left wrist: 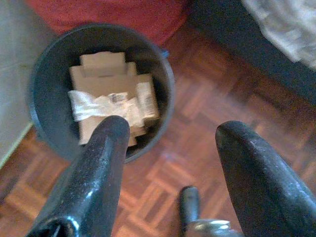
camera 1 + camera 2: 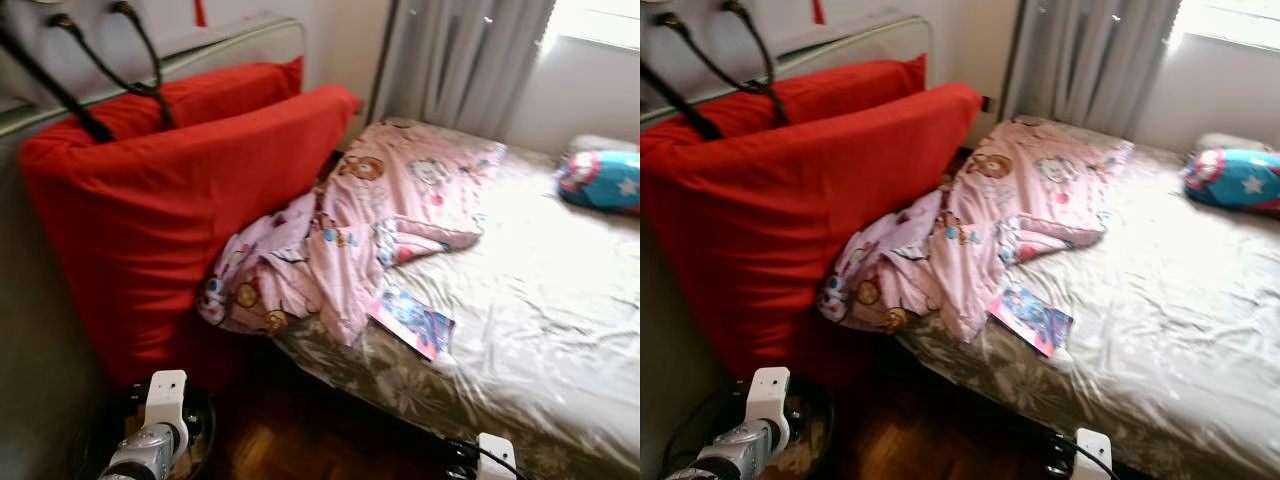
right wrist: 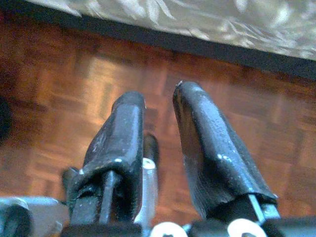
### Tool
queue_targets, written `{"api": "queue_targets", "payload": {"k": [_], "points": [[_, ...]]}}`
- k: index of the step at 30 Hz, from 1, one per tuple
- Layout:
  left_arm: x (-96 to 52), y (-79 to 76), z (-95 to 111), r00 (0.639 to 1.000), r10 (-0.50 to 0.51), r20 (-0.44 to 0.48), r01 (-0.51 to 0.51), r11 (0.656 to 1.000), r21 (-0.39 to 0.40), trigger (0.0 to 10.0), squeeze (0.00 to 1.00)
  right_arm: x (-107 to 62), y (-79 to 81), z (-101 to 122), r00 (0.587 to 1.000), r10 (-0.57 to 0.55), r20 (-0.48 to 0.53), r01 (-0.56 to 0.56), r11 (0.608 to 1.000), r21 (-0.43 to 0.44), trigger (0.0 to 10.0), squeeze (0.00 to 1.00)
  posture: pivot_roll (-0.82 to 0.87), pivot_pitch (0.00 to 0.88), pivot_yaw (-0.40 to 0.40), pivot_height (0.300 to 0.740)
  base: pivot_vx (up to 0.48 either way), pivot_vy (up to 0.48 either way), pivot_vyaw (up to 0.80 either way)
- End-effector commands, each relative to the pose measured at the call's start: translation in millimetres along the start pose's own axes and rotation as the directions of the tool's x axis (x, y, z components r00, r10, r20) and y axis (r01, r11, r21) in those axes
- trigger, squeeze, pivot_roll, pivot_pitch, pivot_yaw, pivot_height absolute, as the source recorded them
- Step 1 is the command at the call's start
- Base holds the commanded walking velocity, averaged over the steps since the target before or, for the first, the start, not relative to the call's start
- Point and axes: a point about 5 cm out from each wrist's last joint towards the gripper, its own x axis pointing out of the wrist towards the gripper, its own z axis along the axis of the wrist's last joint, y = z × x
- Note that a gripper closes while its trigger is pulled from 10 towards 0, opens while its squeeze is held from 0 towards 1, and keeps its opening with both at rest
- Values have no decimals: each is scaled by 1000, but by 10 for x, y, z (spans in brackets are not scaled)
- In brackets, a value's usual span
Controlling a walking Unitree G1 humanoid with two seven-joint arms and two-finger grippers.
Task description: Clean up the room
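**Left gripper over the bin, bed still cluttered**

The left gripper (image 1: 170,131) hangs above a dark round bin (image 1: 42,74) that stands on the parquet floor (image 1: 207,84), close to the red cushion (image 2: 180,210). Its two black fingers (image 1: 98,168) are spread wide apart with nothing between them. Inside the bin lie flattened cardboard (image 1: 101,74) and a crumpled white wrapper (image 1: 96,104).

The right gripper (image 3: 160,106) points down at bare floor just beside the bed's edge (image 3: 197,19). Its fingers stand a little apart, a narrow gap between the tips, and hold nothing.

On the bed (image 2: 540,300), covered by a pale patterned sheet, a pink cartoon-print blanket (image 2: 370,220) lies bunched up, spilling over the near corner and resting against the cushion. A colourful booklet (image 2: 415,320) lies flat near the mattress edge, just beside the blanket's lower hem. A blue pillow (image 2: 600,180) with a star sits at the far side, well apart from the blanket. Grey curtains (image 2: 460,60) hang behind the bed. Black bag handles hang down over the top of the cushion, which leans upright between the wall and the bed.
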Motion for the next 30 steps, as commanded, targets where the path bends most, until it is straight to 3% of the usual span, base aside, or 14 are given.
{"api": "queue_targets", "payload": {"k": [1, 13, 23, 30], "points": [[19, -109, 93, 999, -28, 24, 28, 1000, -2, 10000, 0, -21, -116, 2, 999, -33, 3, 33, 999, 7, 10000, 0, 41, 0, -67, 740, 304, 0, 0], [18, -93, 102, 999, -26, 26, 26, 1000, 6, 10000, 0, -17, -95, 3, 1000, -31, 6, 30, 999, 15, 10000, 0, 53, 0, -49, 740, 316, 0, 0], [9, -18, 103, 1000, -19, 22, 17, 998, 58, 10000, 0, -13, -11, -46, 1000, -23, 11, 23, 998, 60, 10000, 0, 43, 0, 24, 740, 307, 0, 0], [8, -9, 110, 999, -6, 33, 5, 999, 33, 10000, 0, -13, -9, -35, 999, -34, 25, 32, 997, 65, 10000, 0, 50, 0, 7, 740, 0, 0, 0]]}}
